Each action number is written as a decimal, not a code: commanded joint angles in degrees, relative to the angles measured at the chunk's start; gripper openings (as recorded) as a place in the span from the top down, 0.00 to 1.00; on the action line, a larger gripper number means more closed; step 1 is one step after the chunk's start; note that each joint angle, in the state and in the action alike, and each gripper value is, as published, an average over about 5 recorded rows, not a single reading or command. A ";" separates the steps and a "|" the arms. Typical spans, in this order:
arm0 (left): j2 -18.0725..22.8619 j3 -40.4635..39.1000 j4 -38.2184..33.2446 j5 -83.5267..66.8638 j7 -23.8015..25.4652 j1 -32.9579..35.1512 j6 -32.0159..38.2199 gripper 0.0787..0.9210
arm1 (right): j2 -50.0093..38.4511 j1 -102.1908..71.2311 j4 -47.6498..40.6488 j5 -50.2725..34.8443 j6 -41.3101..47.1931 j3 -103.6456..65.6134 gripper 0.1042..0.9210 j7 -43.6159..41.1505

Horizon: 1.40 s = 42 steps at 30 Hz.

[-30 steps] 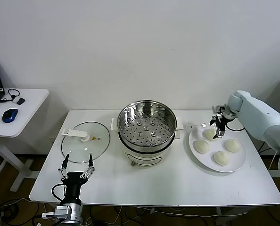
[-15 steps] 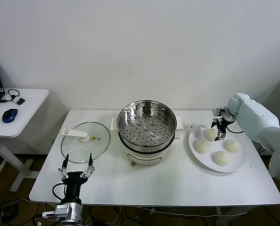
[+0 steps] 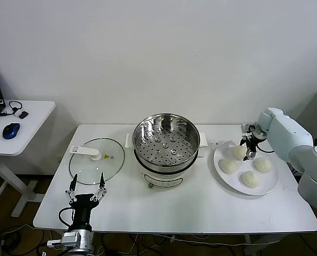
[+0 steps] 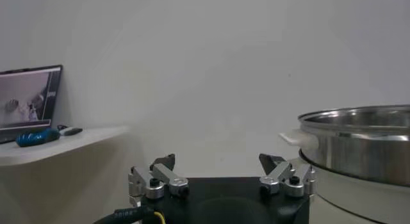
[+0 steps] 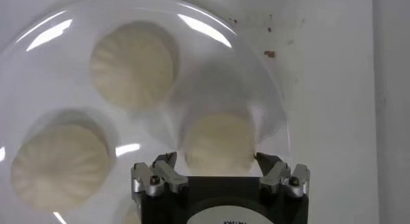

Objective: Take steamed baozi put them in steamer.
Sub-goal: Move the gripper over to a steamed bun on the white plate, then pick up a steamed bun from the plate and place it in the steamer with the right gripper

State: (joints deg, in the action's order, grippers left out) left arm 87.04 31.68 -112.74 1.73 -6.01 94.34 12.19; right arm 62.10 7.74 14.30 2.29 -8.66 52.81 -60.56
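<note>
The steel steamer (image 3: 166, 144) stands mid-table with its perforated tray bare; its wall also shows in the left wrist view (image 4: 359, 142). Four cream baozi lie on a white plate (image 3: 245, 166) at the right: one far (image 3: 237, 152), one left (image 3: 228, 166), one right (image 3: 263, 165), one near (image 3: 250, 179). My right gripper (image 3: 248, 148) is low over the far baozi. In the right wrist view the gripper (image 5: 216, 160) is open with its jaws on either side of that baozi (image 5: 218, 142); two others (image 5: 133, 65) (image 5: 61, 164) lie beside it. My left gripper (image 3: 86, 188) (image 4: 218, 162) is open and parked at the front left.
A flat glass lid (image 3: 96, 168) lies left of the steamer. A white side table (image 3: 28, 120) with a blue mouse (image 3: 10, 130) stands farther left. The plate (image 5: 211, 59) lies close to the table's right edge. The wall is close behind.
My right gripper has sunk a little lower onto the far baozi and the right arm's elbow has swung toward the front. The left arm has not moved.
</note>
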 commanded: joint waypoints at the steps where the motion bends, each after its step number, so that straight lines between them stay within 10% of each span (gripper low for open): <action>1: 0.11 -0.05 -0.12 -0.03 -0.02 0.09 0.05 0.12 | 0.40 0.00 -0.98 0.43 -0.19 -0.47 0.16 0.00; 22: 0.49 0.20 -0.56 0.06 -0.05 0.44 0.20 0.12 | -3.34 2.79 7.50 -3.66 0.08 4.82 0.33 -0.87; 42: 1.21 0.08 -1.18 0.51 -0.31 0.17 -0.07 0.12 | -14.70 39.29 57.49 -13.21 -7.32 39.82 0.33 4.03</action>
State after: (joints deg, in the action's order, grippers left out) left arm 88.23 31.78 -113.87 2.14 -6.33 94.51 12.20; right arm 50.21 32.12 52.82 -8.75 -11.82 80.34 -58.79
